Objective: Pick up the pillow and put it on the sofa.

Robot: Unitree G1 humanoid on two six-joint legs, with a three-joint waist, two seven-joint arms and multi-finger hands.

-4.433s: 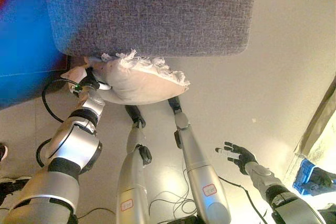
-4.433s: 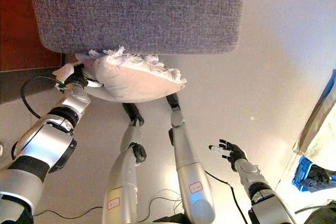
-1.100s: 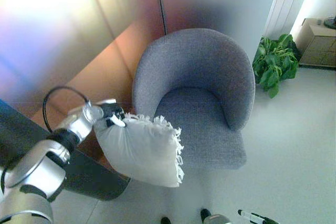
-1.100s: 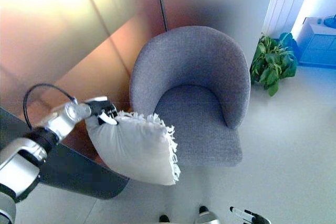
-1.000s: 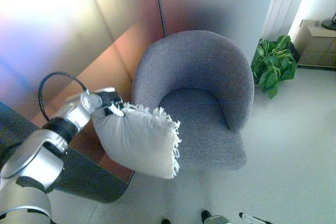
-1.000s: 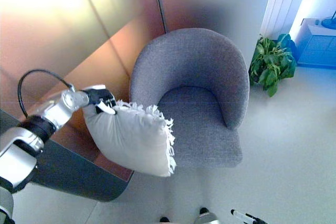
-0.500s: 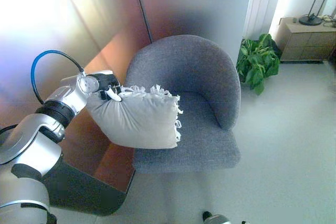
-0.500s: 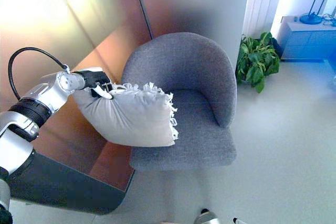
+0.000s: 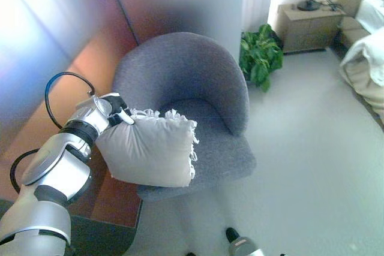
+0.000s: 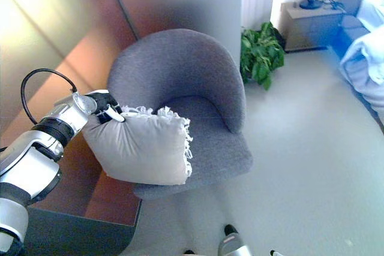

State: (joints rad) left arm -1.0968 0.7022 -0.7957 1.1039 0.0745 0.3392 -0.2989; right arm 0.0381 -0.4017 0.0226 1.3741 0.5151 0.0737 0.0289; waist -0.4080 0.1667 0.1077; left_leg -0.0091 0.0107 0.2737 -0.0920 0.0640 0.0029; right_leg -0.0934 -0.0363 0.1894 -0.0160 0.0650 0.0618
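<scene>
A white pillow (image 9: 147, 151) with a fringed edge hangs from my left hand (image 9: 118, 112), whose fingers are curled on its upper left corner. It shows in the right eye view too (image 10: 139, 146). The pillow hangs in the air over the front left part of the seat of a grey round-backed sofa chair (image 9: 198, 85). My left arm comes in from the lower left. My right hand shows only just at the bottom edge of both views.
A brown and grey wall panel (image 9: 54, 82) stands left of the chair. A green potted plant (image 9: 259, 58) stands behind the chair on the right, with a wooden bedside cabinet (image 9: 309, 25) and a bed with white bedding (image 9: 369, 52) further right. Pale floor (image 9: 312, 166) lies right of the chair.
The camera has swung right, bringing the bed into view. My left hand still holds the pillow by its corner, now higher, over the chair's front left.
</scene>
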